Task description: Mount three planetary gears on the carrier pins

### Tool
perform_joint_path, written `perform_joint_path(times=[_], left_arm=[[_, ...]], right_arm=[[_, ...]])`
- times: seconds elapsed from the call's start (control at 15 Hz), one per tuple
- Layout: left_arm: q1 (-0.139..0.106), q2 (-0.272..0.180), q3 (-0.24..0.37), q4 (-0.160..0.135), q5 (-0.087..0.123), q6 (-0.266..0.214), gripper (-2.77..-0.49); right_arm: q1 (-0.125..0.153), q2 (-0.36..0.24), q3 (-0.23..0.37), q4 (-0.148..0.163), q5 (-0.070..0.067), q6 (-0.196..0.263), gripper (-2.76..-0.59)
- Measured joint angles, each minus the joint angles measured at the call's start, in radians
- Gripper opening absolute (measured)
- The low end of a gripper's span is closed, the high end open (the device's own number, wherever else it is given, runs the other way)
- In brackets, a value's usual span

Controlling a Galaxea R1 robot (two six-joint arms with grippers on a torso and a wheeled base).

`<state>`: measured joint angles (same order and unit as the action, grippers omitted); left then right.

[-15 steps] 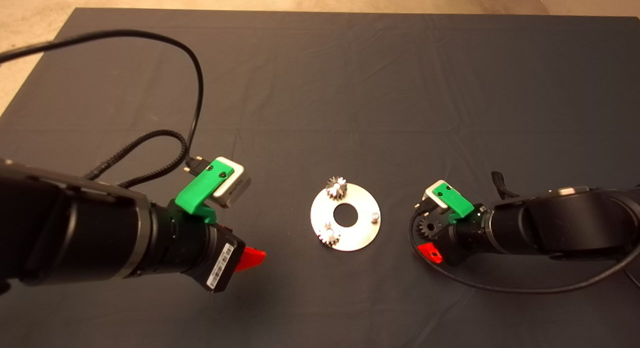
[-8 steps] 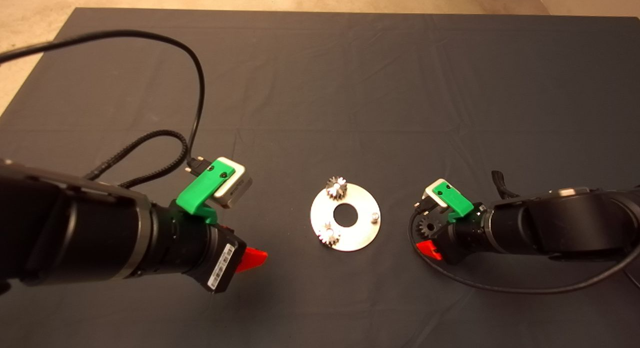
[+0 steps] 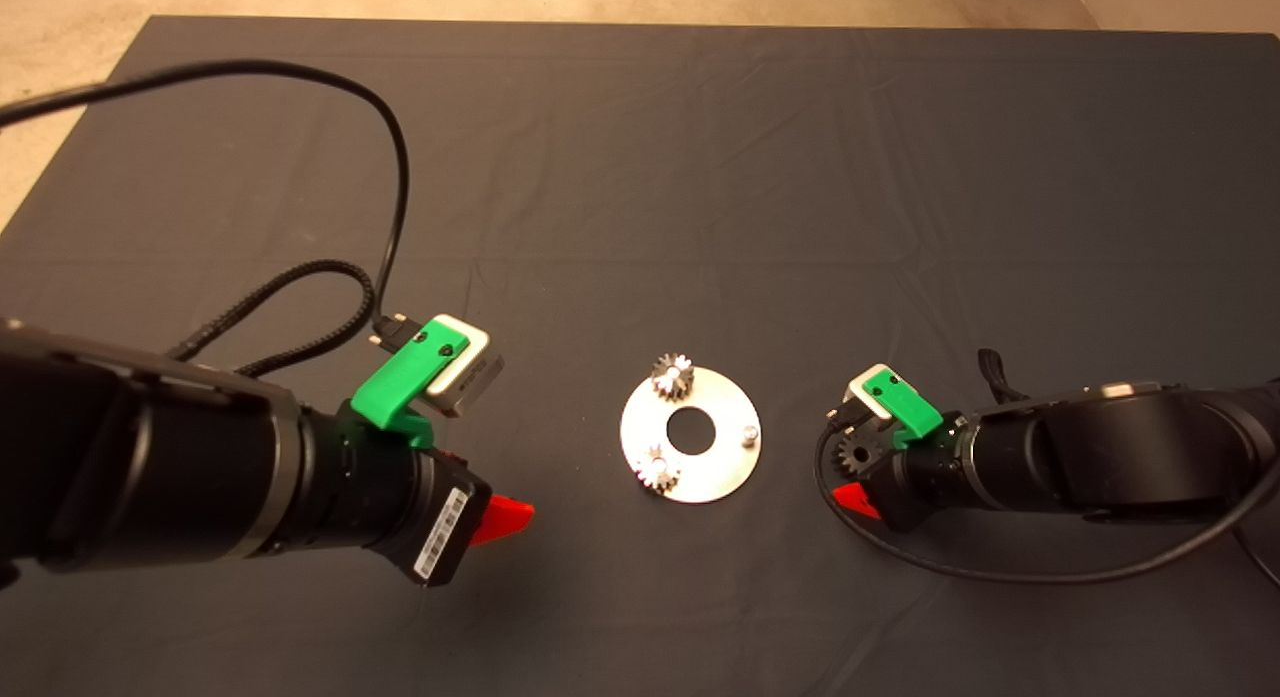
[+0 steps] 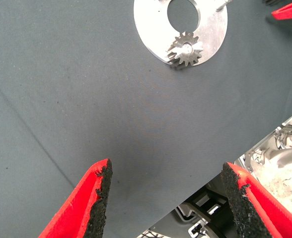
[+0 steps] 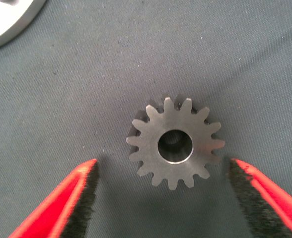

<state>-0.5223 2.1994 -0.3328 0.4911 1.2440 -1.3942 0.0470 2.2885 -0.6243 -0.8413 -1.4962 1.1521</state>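
A: Dark mat (image 3: 640, 177) covers the table; disc (image 3: 725, 477) lies at centre. Gear status?

B: Two gears (image 3: 673, 377) (image 3: 660, 469) sit on pins. Third pin (image 3: 748, 435) stands bare. Third gear (image 5: 175, 144) lies flat on the mat, right of the disc.

A: Right gripper (image 5: 161, 198)?

B: Low over that gear, fingers (image 5: 81, 191) spread either side, not touching.

A: Left gripper (image 4: 166, 198)?

B: Left of the disc, released, holding nothing.
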Motion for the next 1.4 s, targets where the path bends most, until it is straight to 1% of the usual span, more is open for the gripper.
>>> perform_joint_path(times=[0.13,0.27,0.33,0.4,0.47,0.53,0.6,0.67,0.8,0.87,0.93,1.13,1.2,1.27,1.33,1.4], left_arm=[[0.000,0.000,0.000,0.000,0.000,0.000,-1.77],[0.000,0.000,0.000,0.000,0.000,0.001,-1.77],[0.000,0.000,0.000,0.000,0.000,0.001,-1.77],[0.000,0.000,0.000,0.000,-0.004,0.007,-1.77],[0.000,-0.003,0.000,0.000,-0.017,0.015,-1.77],[0.000,-0.015,0.000,0.000,-0.033,0.016,-1.77],[0.000,-0.029,0.000,0.000,-0.039,0.016,-1.77],[0.000,-0.033,0.000,0.000,-0.039,0.016,-1.77],[0.000,-0.033,0.000,0.000,-0.041,0.016,-1.77],[0.000,-0.033,0.001,0.000,-0.041,0.016,-1.77],[0.000,-0.031,0.001,0.000,-0.041,0.016,-1.77],[0.000,-0.030,0.001,0.000,-0.041,0.018,-1.77],[0.000,-0.030,0.001,0.000,-0.041,0.019,-1.77],[0.000,-0.030,0.001,0.000,-0.041,0.019,-1.77],[0.000,-0.030,0.001,0.000,-0.041,0.019,-1.77],[0.000,-0.030,0.001,0.000,-0.041,0.020,-1.77]], right_arm=[[0.000,0.000,-0.001,-0.002,0.000,0.000,-1.53],[0.000,0.000,-0.002,-0.004,0.007,0.000,-1.54],[0.000,0.000,-0.002,-0.004,0.009,0.000,-1.67],[0.000,0.000,-0.004,-0.004,0.012,0.000,-1.69],[0.000,0.000,-0.008,-0.007,0.011,0.000,-1.69],[0.000,0.000,-0.008,-0.009,0.011,0.000,-1.76],[0.000,0.000,-0.008,-0.012,0.011,0.000,-1.80],[0.000,0.000,-0.008,-0.017,0.011,0.000,-1.84],[0.000,0.002,-0.008,-0.021,0.013,0.000,-1.99],[0.000,0.001,-0.008,-0.022,0.013,0.000,-2.00],[0.000,0.000,-0.008,-0.022,0.012,0.000,-2.11],[0.000,0.000,-0.015,-0.023,0.014,0.000,-2.14],[0.000,0.000,-0.019,-0.023,0.021,0.000,-2.22],[0.000,0.000,-0.021,-0.023,0.027,0.000,-2.23],[0.000,0.000,-0.022,-0.022,0.030,0.000,-2.25],[0.000,0.000,-0.023,-0.022,0.030,0.000,-2.25]])
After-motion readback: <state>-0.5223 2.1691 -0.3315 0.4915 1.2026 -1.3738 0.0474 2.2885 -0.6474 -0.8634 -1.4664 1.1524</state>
